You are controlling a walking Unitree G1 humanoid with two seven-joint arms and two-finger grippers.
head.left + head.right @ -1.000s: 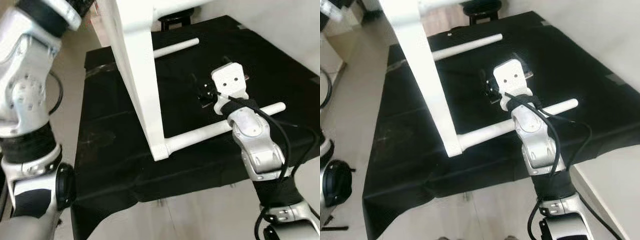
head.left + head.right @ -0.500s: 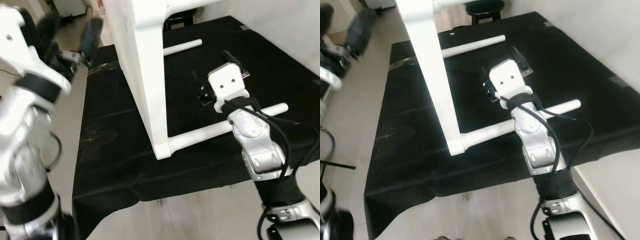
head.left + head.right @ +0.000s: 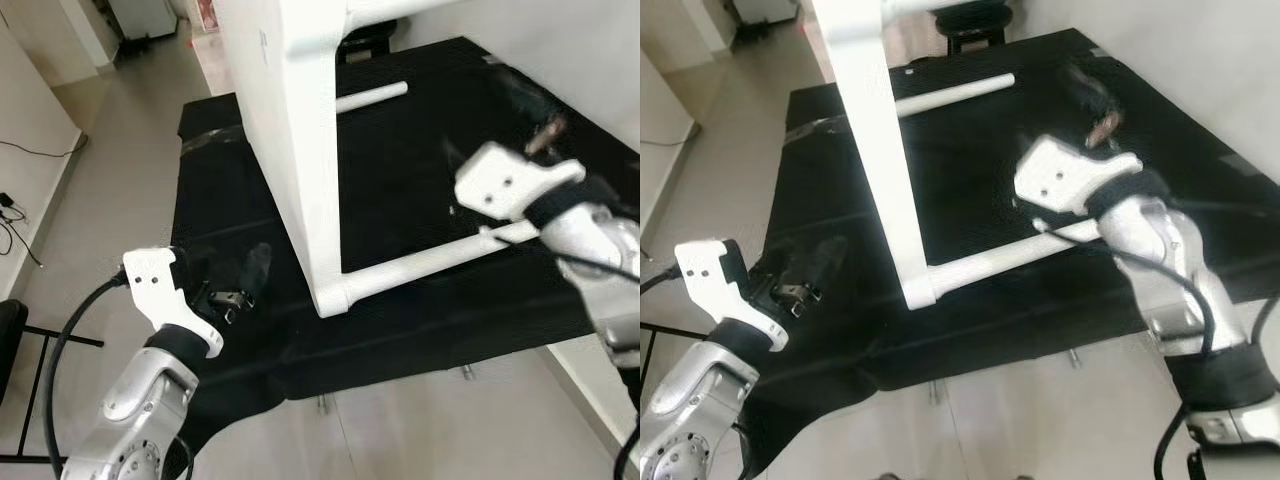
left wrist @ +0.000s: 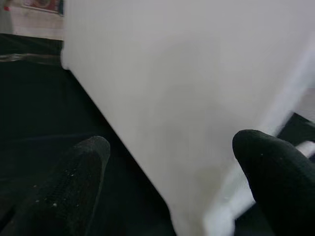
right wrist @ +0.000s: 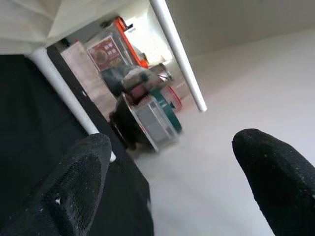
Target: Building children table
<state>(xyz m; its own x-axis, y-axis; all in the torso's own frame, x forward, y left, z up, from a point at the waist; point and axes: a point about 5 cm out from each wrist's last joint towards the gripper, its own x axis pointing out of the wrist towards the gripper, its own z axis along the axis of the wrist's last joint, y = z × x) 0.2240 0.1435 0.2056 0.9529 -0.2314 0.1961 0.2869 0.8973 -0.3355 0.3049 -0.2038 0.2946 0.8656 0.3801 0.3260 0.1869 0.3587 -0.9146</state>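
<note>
A white children's table lies on its side on a black cloth. Its top panel stands on edge, and a lower leg and an upper leg stick out to the right. My left gripper is low at the left, open, pointing at the panel from close by, its fingers spread with nothing between them. My right gripper is raised over the cloth to the right of the panel, above the lower leg, blurred. Its fingers stand apart and empty, with two legs beyond them.
A black stool stands behind the cloth. Pale floor lies to the left, with a cable and a black frame on it. A light wall runs along the right side of the cloth.
My left arm has come down from high at the left to low beside the panel. My right gripper has turned and shifted a little, still above the lower leg.
</note>
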